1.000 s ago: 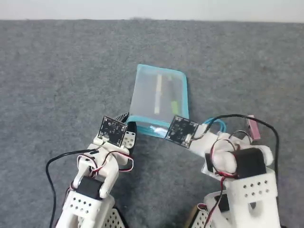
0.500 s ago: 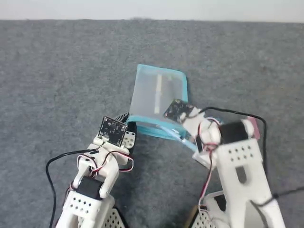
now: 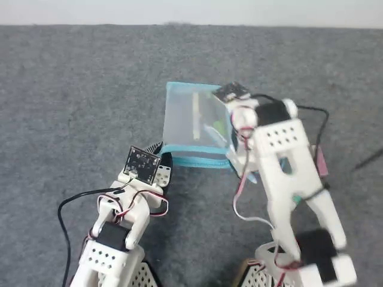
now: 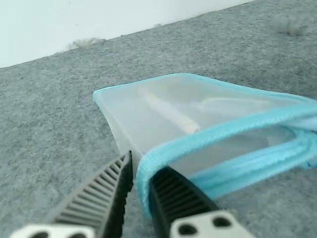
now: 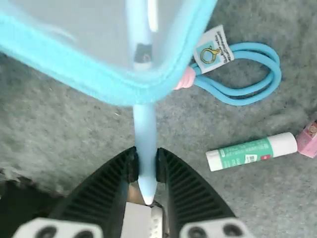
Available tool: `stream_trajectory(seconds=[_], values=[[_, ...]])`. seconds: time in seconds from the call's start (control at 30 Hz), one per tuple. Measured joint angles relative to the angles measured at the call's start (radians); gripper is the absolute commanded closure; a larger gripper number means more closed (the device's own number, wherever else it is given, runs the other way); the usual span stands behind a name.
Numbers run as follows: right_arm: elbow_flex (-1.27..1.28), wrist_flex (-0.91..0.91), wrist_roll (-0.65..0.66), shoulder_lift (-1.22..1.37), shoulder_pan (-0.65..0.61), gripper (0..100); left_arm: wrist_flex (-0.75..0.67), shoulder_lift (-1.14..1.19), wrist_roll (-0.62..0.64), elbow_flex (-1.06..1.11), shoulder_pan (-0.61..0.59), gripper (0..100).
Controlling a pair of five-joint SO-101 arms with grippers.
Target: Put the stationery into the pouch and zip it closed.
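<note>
pouch [image 3: 194, 125] lies mid-table, its near-left rim pinched tight in the left gripper [image 4: 142, 167]. right gripper [image 5: 146, 161] is clamped on a blue pen [image 5: 144, 130] that reaches into the pouch's right side. glue stick [image 5: 250, 151] lies just right.

High view: fixed, above, looking down over table [image 3: 72, 84]. Wrist views: close on pouch [image 4: 163, 114], shared by all three.

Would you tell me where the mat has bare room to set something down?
Bare mat lies left of the pouch and beyond it toward the wall. Right of the pouch is crowded: right gripper with pen, glue stick, eraser.
</note>
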Motion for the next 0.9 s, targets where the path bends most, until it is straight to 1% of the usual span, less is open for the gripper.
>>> stream_trajectory(seconds=[0.1,0.17,0.27,0.33,0.4,0.57,0.77,0.8,0.87,0.9], values=[[-0.092,0.009,-0.034,0.095,-0.072,97.8,0.000,0.000,0.000,0.000,-0.005,99],[-0.127,0.009,-0.041,0.143,-0.109,91.7,0.000,0.000,0.000,0.000,-0.005,99],[-0.161,0.011,-0.044,0.167,-0.133,79.5,0.000,0.000,0.000,0.000,-0.005,99],[-0.181,0.011,-0.048,0.170,-0.140,75.0,0.000,0.000,0.000,0.000,-0.005,99],[-0.209,0.011,-0.048,0.170,-0.143,76.2,0.000,0.000,0.000,0.000,-0.005,99],[-0.269,0.011,-0.048,0.170,-0.150,85.3,0.000,0.000,0.000,0.000,-0.005,99],[-0.304,0.011,-0.048,0.170,-0.141,87.6,0.000,0.000,0.000,0.000,-0.005,99],[-0.305,0.011,-0.048,0.170,-0.146,90.2,0.000,0.000,0.000,0.000,-0.005,99],[-0.305,0.011,-0.032,0.147,-0.149,99.1,0.000,0.000,0.000,0.000,-0.005,99],[-0.305,0.011,-0.018,0.118,-0.149,99.3,0.000,0.000,0.000,0.000,-0.005,99]])
